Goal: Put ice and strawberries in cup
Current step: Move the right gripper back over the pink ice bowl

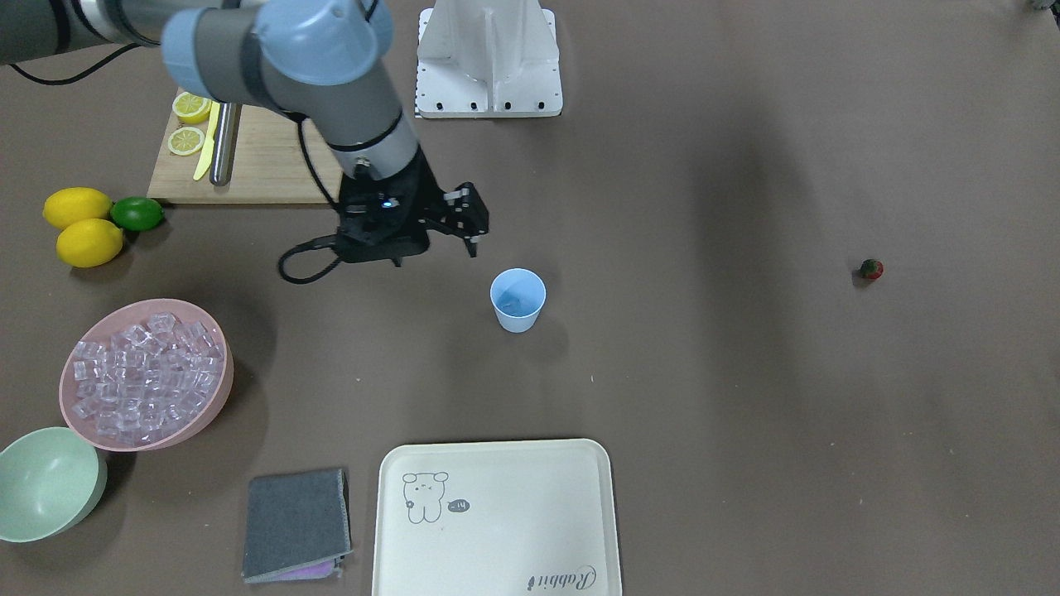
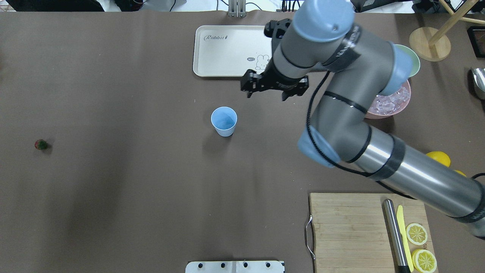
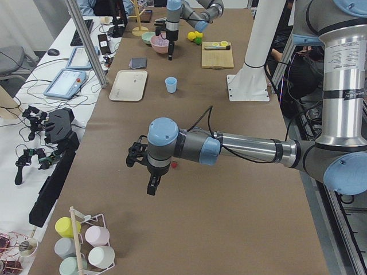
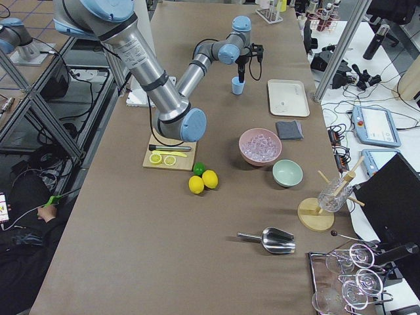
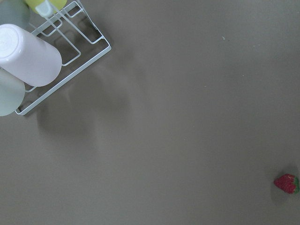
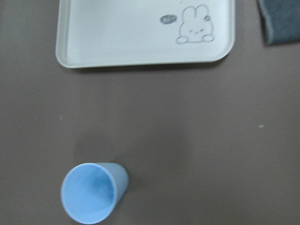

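**Ice arm by the cup, berry far away**

The right gripper (image 2: 266, 94) hangs just beside the light-blue cup (image 2: 224, 121) and a bit above it. Its two fingers are apart, with nothing between them. The cup stands upright in the middle of the table, near the cream tray (image 2: 219, 57). No ice is inside it.

I think this is the ice step. The ice (image 1: 145, 377) is piled in the pink bowl (image 1: 214, 418), so the next move likely needs a trip there and a soft pinch on one slippery cube.

The strawberry (image 1: 870, 269) is tiny and red with a dark green top. It lies alone on the brown table, well apart from the cup. The left gripper (image 3: 151, 192) hangs near it. Its fingers are apart.
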